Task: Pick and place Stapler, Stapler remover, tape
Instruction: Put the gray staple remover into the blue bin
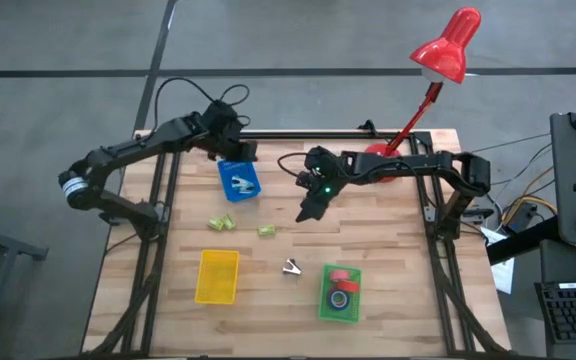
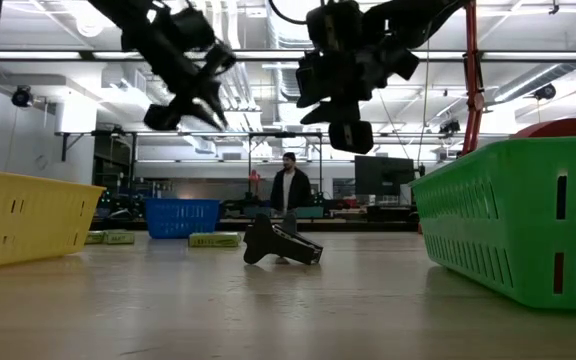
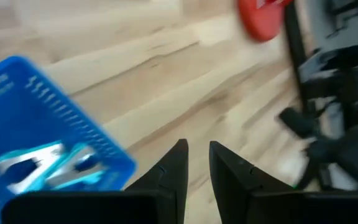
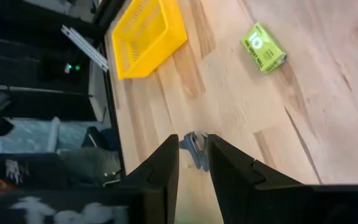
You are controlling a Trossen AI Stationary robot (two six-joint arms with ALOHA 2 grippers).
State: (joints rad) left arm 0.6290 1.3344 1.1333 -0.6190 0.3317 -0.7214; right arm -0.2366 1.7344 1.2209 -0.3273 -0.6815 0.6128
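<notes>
High view shows me tape rolls [image 1: 340, 287] in the green tray [image 1: 325, 305], something in the blue tray [image 1: 239, 180]; staple remover [image 1: 291, 267] remains on the table [image 1: 388, 250]. Both hands, left hand [image 1: 236, 152] and right hand [image 1: 306, 213], hover slightly parted, empty

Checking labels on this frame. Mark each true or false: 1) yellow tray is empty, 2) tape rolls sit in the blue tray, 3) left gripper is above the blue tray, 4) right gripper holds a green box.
1) True: the yellow tray holds nothing.
2) False: the tape rolls lie in the green tray; the blue tray holds a shiny metal tool.
3) True: the left gripper hangs by that tray's far edge.
4) False: the right gripper holds nothing; the green boxes lie on the table.
</notes>
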